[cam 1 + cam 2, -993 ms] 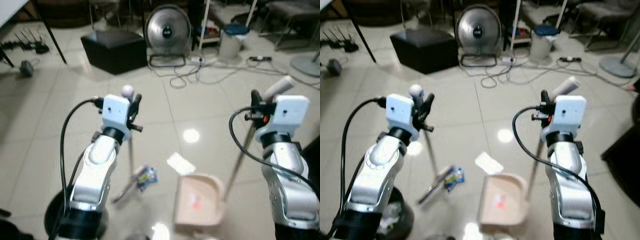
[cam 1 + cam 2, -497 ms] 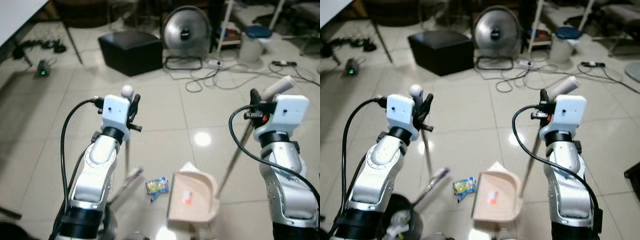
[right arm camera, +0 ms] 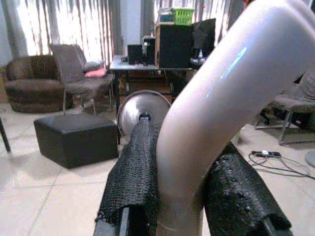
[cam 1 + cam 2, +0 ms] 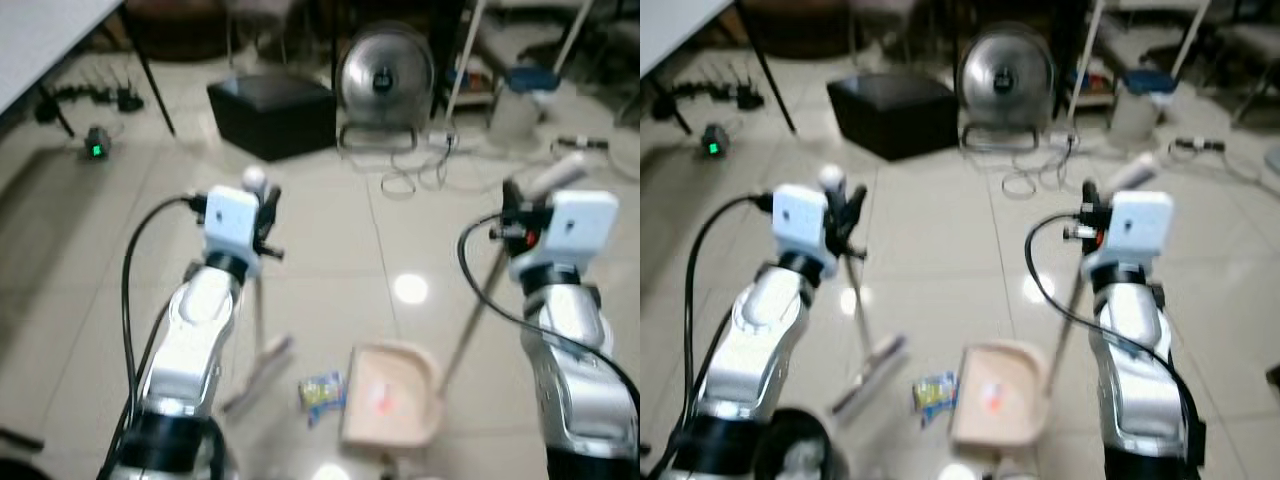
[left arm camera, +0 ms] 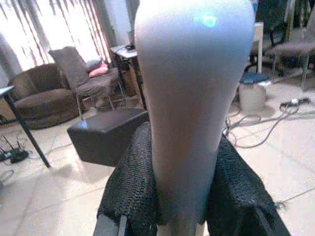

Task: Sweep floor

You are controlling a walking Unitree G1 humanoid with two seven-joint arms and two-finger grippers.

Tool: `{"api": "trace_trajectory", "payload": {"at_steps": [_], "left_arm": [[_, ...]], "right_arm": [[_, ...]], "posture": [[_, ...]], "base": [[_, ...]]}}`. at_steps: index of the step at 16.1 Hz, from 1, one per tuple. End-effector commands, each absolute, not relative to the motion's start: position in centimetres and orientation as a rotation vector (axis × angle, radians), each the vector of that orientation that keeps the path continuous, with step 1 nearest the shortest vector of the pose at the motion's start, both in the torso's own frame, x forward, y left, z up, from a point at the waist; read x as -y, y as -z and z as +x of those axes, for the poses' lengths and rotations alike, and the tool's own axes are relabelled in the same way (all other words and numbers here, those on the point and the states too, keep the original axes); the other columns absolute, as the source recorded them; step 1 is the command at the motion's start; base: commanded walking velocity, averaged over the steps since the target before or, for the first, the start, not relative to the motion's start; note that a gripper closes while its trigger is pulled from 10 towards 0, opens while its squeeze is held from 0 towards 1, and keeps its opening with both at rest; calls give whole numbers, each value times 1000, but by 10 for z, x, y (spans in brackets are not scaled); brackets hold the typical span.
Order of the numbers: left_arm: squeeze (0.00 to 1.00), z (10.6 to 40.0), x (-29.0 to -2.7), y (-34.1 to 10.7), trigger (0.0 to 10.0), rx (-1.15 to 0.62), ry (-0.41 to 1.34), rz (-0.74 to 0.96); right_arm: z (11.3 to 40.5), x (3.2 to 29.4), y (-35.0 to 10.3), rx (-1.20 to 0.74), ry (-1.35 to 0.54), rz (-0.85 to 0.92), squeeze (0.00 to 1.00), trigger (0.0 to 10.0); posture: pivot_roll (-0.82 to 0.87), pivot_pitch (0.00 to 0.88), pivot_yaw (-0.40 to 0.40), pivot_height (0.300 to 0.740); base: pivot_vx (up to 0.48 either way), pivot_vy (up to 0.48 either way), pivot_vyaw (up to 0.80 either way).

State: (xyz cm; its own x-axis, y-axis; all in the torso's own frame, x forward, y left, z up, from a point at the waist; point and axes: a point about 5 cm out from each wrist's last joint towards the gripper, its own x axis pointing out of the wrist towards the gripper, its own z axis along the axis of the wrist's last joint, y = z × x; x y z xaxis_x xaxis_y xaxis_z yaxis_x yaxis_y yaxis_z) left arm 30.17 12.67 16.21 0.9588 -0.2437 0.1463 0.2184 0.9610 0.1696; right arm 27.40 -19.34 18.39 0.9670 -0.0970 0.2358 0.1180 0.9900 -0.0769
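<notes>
My left gripper [image 4: 266, 213] is shut on the top of a thin broom handle [image 5: 192, 98], with its meshed fingers [image 5: 133, 182] pressed on both sides. The broom head [image 4: 258, 371] rests on the tiles below. A blue and yellow wrapper [image 4: 322, 390] lies between the broom head and a beige dustpan [image 4: 392, 400]. Something small and red sits inside the dustpan. My right gripper [image 4: 512, 204] is shut on the dustpan's long pale handle [image 3: 211, 113], which slants down to the pan.
A black ottoman [image 4: 275, 115], a round floor fan [image 4: 385, 72], loose cables [image 4: 415, 175] and a white bin [image 4: 515, 100] stand ahead. A table leg [image 4: 150, 70] and a device with a green light [image 4: 97, 146] are at the far left. A dark bin [image 4: 790, 450] is by my left side.
The whole view has shifted, so the camera moved. The white paper scrap at the dustpan's mouth is gone from sight, and the wrapper lies closer to the pan. Both grips are unchanged.
</notes>
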Motion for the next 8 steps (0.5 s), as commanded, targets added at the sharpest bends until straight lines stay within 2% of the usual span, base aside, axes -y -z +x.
{"api": "trace_trajectory", "payload": {"at_steps": [1, 6, 8], "left_arm": [[0, 302, -120, -168, 10000, 199, 257, 145], [0, 305, -131, -168, 10000, 191, 228, 146], [0, 307, -137, -163, 10000, 149, 198, 120]], "right_arm": [[274, 200, -189, 264, 137, -161, 0, 10000], [279, 191, -181, 240, 67, -181, 0, 10000], [283, 191, -172, 188, 57, -194, 0, 10000]], "posture": [[-69, 77, 53, 740], [-46, 70, 45, 740], [-36, 76, 43, 740]], "base": [[382, 0, 0], [382, 0, 0], [0, 0, 0]]}}
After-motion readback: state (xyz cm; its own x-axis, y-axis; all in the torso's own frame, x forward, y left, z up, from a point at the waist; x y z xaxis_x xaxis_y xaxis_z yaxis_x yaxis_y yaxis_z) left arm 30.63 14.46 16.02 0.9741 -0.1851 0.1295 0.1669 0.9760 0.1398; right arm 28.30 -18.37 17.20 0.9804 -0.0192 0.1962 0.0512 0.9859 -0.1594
